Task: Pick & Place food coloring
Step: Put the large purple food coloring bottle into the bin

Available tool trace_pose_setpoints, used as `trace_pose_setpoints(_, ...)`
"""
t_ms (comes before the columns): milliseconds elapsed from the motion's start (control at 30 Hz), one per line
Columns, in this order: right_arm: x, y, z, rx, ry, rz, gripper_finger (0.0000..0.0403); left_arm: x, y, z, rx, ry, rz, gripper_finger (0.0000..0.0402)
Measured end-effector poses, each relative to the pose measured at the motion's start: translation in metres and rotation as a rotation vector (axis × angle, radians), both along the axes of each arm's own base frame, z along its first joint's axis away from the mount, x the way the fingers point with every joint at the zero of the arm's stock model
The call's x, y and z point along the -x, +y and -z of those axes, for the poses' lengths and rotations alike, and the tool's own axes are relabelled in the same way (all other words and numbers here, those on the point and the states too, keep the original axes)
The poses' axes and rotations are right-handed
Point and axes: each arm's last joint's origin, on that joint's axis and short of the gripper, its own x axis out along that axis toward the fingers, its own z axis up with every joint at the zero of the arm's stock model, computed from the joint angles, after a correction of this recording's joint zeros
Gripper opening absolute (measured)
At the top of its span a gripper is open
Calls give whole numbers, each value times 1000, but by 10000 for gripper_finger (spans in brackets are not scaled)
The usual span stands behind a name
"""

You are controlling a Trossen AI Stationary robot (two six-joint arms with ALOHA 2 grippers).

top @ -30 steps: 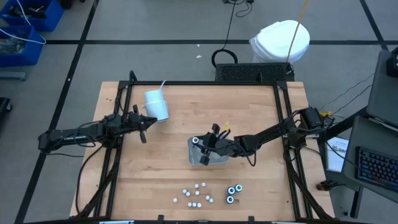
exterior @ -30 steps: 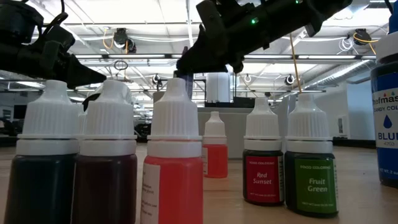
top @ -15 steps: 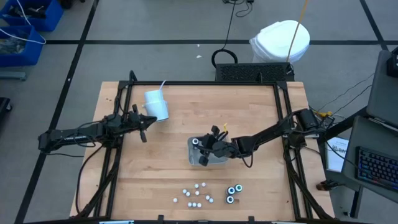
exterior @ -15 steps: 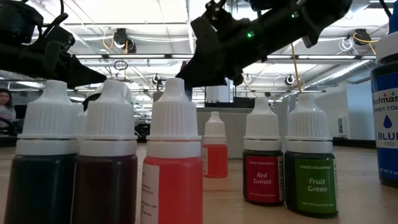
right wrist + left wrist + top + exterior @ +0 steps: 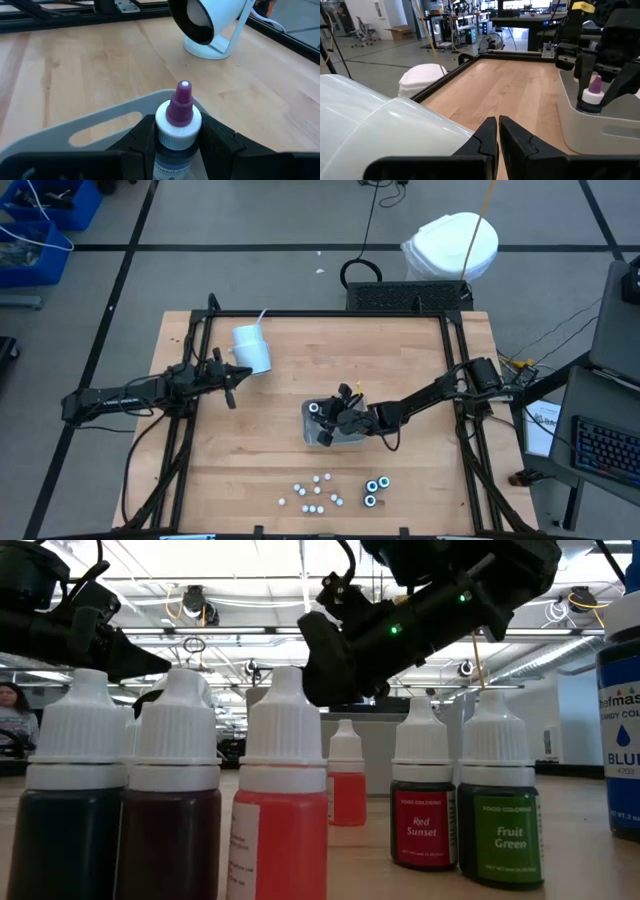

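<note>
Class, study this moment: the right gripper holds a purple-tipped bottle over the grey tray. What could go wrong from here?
1. The right gripper grips the purple-tipped bottle just under its cap; it might slip or tip on release.
2. Lowering near the grey tray wall could nudge the tray or the dark bottle already inside.
3. The left gripper, shut beside the white lamp, could knock it if moved.

The right arm reaches in from the right edge toward the middle of the worktop, its forearm low and stretched leftward, and the right gripper (image 5: 330, 420) has its fingers (image 5: 142, 137) clamped on a small bottle (one finger on each side of the cap). The left arm lies along the left side, the left gripper (image 5: 232, 385) with fingertips (image 5: 487, 132) pressed together.
</note>
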Motion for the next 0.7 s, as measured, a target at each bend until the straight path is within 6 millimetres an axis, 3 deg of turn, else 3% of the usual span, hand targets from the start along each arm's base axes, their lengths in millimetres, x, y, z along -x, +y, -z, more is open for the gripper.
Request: trace_pose_setpoints(700,-3,3,9,-3,21,-79,108,0,0,0,0,0,0,26)
